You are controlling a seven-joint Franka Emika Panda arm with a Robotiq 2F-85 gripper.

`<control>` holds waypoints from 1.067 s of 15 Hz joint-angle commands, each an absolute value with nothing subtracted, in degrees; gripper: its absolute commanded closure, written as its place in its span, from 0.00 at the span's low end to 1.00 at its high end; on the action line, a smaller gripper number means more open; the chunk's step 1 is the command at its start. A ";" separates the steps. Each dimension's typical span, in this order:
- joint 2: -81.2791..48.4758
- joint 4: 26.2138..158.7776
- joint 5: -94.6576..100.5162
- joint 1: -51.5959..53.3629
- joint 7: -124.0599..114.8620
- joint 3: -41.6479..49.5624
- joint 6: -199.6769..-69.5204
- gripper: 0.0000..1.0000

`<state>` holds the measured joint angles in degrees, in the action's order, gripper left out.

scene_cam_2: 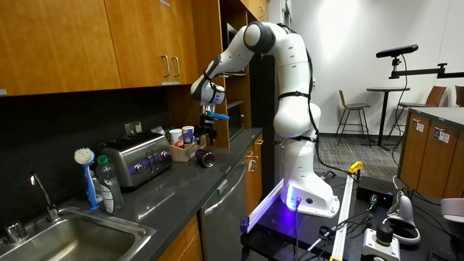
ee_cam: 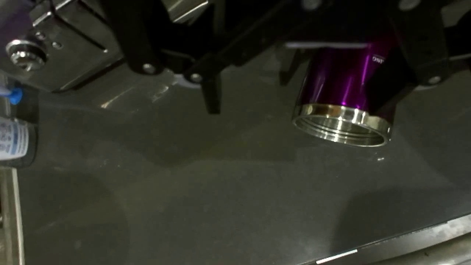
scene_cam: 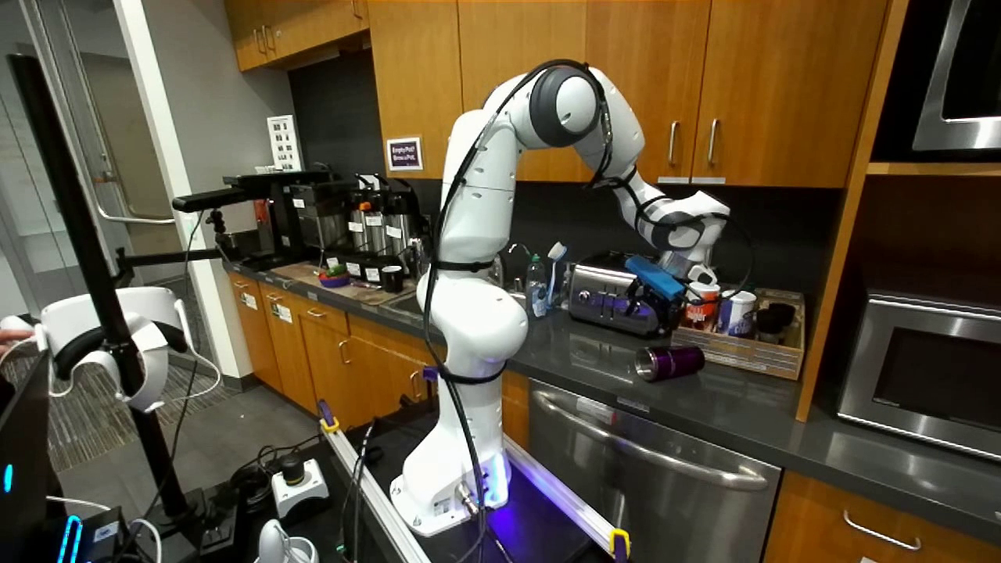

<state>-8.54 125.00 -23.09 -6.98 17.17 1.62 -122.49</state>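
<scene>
The white arm reaches over the dark counter, where the steel toaster and the wooden box stand. The gripper hangs with its fingers spread wide, holding nothing, above the purple tumbler, which lies on its side on the counter just beside the box. A good grasp would seem to call for centring first: in the wrist view the tumbler sits toward one finger, whose dark shape crosses in front of its wall, while the opposite one stands off over the counter. Coming down evenly and closing across the barrel, well back from the steel rim, should keep the round, slick-looking body from rolling away. In the wrist view the tumbler's far end is hidden behind the gripper; whether it touches the box cannot be told, and the lettering on its wall is partly covered, too little to read
</scene>
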 commanded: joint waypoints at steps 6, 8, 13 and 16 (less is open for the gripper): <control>-11.05 124.09 -20.49 -4.96 -1.79 2.63 -131.73 0.00; -11.56 124.35 -17.97 -4.20 -4.70 2.68 -133.99 0.00; -12.45 124.77 -12.92 -2.87 -9.14 2.68 -137.34 0.00; -12.89 124.83 -11.15 -2.35 -10.46 2.68 -138.71 0.00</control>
<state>-12.79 124.56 -13.48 -3.39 -8.10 2.26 -137.00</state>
